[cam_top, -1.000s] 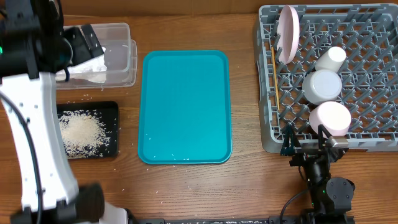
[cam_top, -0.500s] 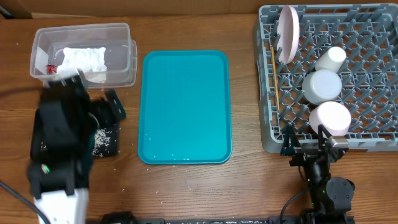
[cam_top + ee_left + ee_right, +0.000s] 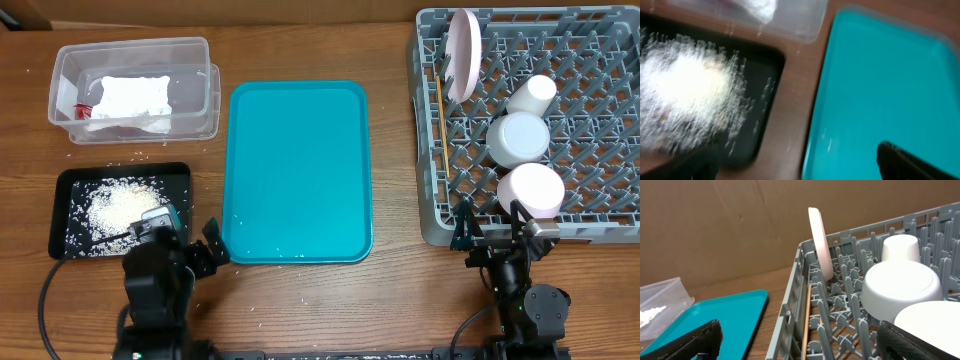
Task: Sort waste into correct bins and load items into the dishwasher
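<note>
The clear tub (image 3: 200, 60) at the back left holds the white napkin (image 3: 128, 98) and the red wrapper (image 3: 84, 108). In front of it the black tray (image 3: 65, 225) carries a heap of rice grains (image 3: 115, 208). The grey dish rack (image 3: 432, 215) on the right holds the upright plate (image 3: 464, 52), a white cup (image 3: 532, 92), a grey bowl (image 3: 517, 138), a pinkish bowl (image 3: 532, 188) and chopsticks (image 3: 440, 110). My left gripper (image 3: 190, 238) is open and empty, low between the black tray and the teal tray. My right gripper (image 3: 490, 225) is open and empty at the rack's front edge.
The teal serving tray (image 3: 298, 170) lies bare mid-table, with a few stray grains at its front edge. Loose grains (image 3: 130, 158) dot the wood between the tub and the black tray. In the left wrist view the black tray (image 3: 765, 95) and teal tray (image 3: 880, 85) appear blurred.
My left arm has swung from over the tub at the back left down to the table's front, and now sits between the black tray and the teal tray. The right arm has not moved.
</note>
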You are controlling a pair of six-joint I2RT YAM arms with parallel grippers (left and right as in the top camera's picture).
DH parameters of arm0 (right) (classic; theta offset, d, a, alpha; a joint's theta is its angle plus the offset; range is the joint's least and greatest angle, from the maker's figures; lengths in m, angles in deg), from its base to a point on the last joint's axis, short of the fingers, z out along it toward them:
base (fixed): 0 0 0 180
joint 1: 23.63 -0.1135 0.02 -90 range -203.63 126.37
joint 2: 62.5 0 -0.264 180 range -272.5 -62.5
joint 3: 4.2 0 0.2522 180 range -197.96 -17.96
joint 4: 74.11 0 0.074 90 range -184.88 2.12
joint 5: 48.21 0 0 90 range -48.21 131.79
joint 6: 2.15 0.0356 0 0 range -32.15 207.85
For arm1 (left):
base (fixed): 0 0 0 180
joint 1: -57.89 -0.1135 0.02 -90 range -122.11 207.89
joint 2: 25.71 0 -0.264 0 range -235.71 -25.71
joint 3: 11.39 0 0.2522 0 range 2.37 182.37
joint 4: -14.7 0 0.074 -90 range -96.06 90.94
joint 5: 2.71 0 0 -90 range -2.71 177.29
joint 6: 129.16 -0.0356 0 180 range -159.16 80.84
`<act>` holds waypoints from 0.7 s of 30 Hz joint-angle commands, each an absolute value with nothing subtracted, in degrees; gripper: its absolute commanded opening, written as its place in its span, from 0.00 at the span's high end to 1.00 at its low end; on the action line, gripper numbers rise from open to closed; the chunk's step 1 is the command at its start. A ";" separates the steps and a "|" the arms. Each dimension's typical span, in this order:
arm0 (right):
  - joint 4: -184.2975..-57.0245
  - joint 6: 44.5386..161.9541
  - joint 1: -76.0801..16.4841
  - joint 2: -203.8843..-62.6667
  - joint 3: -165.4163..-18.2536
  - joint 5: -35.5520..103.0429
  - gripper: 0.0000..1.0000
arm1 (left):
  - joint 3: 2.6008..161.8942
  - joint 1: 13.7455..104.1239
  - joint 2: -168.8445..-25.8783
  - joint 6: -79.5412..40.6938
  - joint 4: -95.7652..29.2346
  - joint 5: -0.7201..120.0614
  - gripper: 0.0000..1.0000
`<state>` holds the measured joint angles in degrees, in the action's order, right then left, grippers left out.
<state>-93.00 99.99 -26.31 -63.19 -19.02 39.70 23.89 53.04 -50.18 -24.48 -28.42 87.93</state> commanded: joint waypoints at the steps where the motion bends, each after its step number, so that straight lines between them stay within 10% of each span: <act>1: -92.67 99.84 -26.53 -62.67 -18.43 40.25 0.00 | 16.90 53.42 -45.94 -24.18 -20.25 84.61 0.00; 21: -92.70 99.84 -26.53 -62.67 -18.43 40.25 0.00 | 2.67 53.48 -25.97 -24.18 -1.89 86.20 0.00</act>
